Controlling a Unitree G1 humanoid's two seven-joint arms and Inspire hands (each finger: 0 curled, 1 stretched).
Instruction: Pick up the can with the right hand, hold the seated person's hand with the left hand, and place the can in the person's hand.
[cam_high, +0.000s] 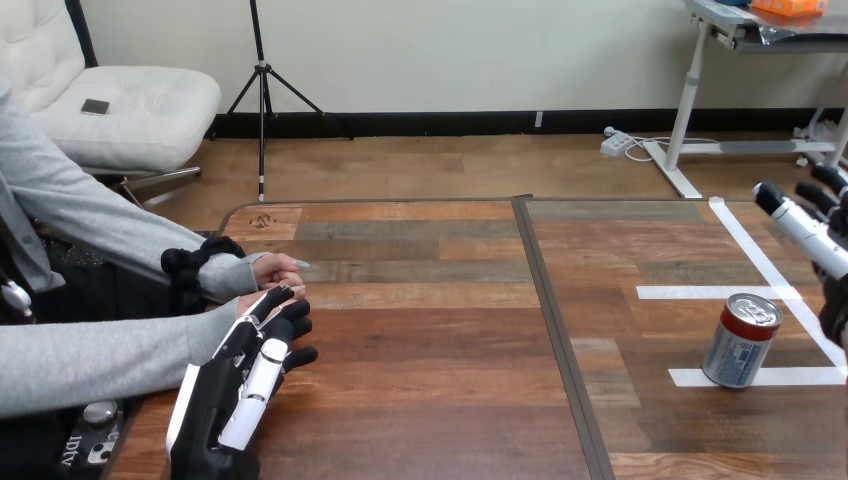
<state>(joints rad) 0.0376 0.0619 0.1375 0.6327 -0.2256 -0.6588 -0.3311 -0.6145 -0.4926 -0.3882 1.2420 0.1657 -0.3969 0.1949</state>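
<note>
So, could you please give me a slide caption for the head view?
Left hand beside the seated person's hands; open right hand near the upright can on the table.

- table (430, 350): wood planks, visible grain, mixed brown tones, smooth, low sheen
- can (741, 342), right side: metal, shiny silver wall, glossy red band under the top
- tape strips (715, 293) on the table's right part: white, matt, flat
- left hand (235, 395): hard plastic, glossy white shells, duller black parts
- right hand (805, 225): same white and black plastic, smooth
</note>
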